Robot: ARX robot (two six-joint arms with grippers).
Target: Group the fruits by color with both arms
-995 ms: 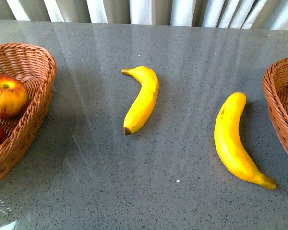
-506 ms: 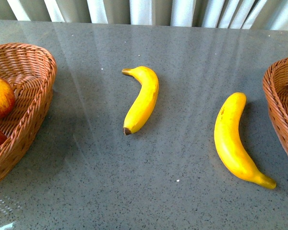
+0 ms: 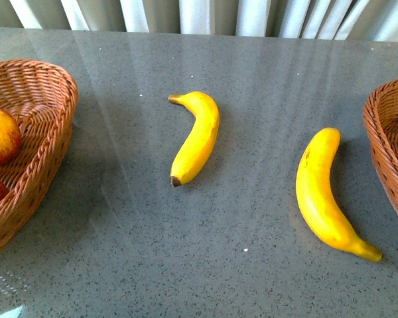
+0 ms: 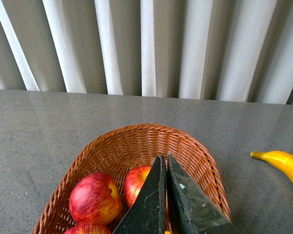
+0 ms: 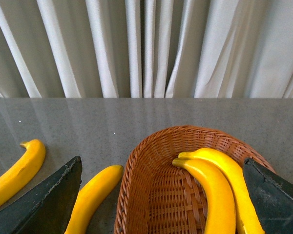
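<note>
Grey speckled tabletop (image 3: pixel 252 218) seen, glossy, crossed by pale slanted light streaks. Far edge backed by pleated white-grey curtain (image 3: pixel 199 16), hung in vertical folds, lit softly from behind.

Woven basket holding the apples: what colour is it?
The woven wicker basket is orange-brown; the left wrist view shows it best.
</note>
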